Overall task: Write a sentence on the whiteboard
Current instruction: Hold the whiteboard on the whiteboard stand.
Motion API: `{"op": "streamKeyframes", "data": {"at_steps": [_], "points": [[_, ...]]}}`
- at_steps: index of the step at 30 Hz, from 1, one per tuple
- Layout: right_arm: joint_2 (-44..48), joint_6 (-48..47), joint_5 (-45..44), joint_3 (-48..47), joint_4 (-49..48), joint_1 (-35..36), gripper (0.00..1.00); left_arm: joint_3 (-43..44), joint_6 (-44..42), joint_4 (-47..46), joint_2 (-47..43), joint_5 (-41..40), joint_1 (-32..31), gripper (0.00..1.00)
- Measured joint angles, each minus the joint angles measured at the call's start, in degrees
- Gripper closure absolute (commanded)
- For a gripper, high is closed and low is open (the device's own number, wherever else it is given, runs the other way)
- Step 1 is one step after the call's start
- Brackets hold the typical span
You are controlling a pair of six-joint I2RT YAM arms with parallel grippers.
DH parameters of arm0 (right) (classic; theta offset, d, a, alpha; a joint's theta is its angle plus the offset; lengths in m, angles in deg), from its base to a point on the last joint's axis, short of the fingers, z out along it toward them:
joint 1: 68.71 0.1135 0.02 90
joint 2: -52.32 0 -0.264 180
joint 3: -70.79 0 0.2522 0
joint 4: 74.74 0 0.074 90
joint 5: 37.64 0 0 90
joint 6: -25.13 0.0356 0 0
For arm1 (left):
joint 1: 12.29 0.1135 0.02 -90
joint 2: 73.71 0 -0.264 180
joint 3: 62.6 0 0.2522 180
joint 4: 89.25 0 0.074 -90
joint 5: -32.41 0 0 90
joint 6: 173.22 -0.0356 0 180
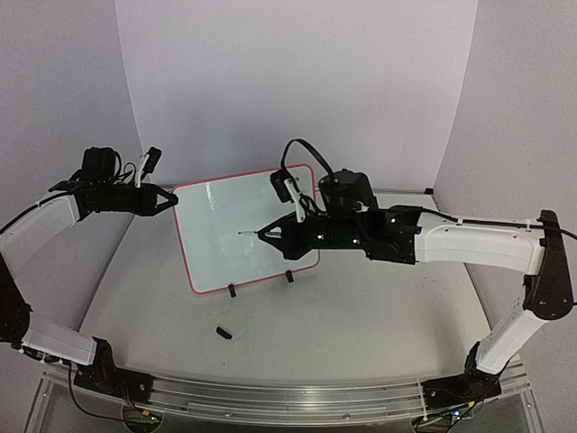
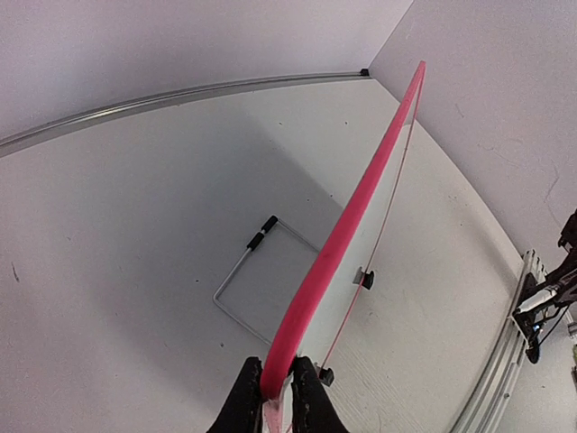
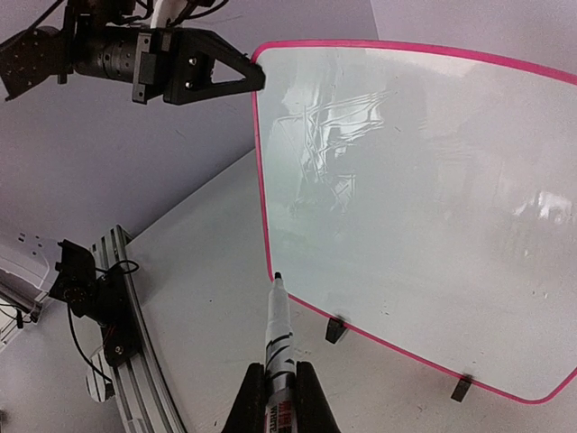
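On the white table [image 1: 361,316] between lilac walls [image 1: 297,72], left claw [image 2: 278,368] pinches the whiteboard [image 1: 234,225] edge, right claw [image 3: 278,377] grips a marker [image 3: 278,329].

The left arm [image 1: 45,221] and right arm [image 1: 469,244] share white shell links joined by black joints. The right arm's black far section shows small green lights [image 1: 356,242] and a looping black cable [image 1: 302,144]. The left gripper [image 1: 173,200] and right gripper [image 1: 263,236] are black, with tapered, wedge-shaped fingers.
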Motion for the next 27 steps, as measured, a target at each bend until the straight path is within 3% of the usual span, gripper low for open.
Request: {"op": "streamKeyframes", "data": {"at_steps": [8, 27], "points": [[-2.75, -0.97, -1.08, -3.26, -0.18, 0.72, 1.0, -0.19, -1.28, -0.27, 1.08, -0.53, -0.01, 0.73], [-21.57, -5.47, -2.87, -23.41, -1.0, 2.54, 1.0, -0.44, -4.41, 2.08, 0.99, -3.55, -0.05, 0.86]]}}
